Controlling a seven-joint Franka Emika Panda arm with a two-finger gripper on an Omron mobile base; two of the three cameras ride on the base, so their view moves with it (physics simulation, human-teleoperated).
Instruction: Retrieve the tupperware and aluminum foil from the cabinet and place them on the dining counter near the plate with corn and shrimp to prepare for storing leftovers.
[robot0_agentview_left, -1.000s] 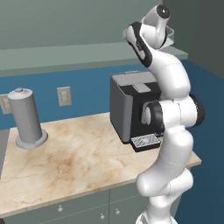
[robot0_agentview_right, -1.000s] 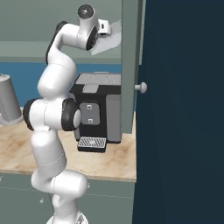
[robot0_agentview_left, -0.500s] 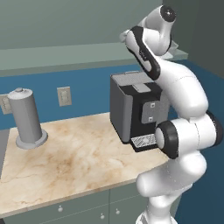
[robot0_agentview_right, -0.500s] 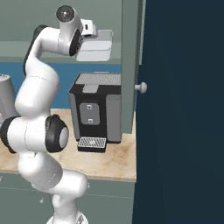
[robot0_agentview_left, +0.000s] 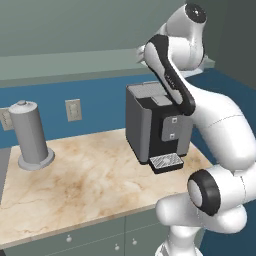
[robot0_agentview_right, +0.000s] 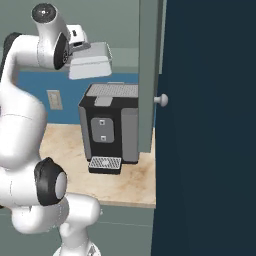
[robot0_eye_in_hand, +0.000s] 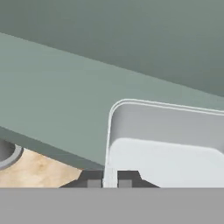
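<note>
Tupperware (robot0_agentview_right: 90, 61) rim pinched by end effector (robot0_eye_in_hand: 109, 181), above coffee machine (robot0_agentview_right: 110, 127)

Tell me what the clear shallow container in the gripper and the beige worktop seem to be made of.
The clear shallow rectangular container looks like thin translucent plastic: pale, glossy, with a rounded rolled rim. The beige veined worktop looks like polished marble or a stone-look laminate, judging by its brown veining; the render leaves that open.

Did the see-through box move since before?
Yes. In the right base view the tupperware, pinched by the gripper, has come away from the cabinet door's edge, leftward, and now hangs above the coffee machine.
</note>
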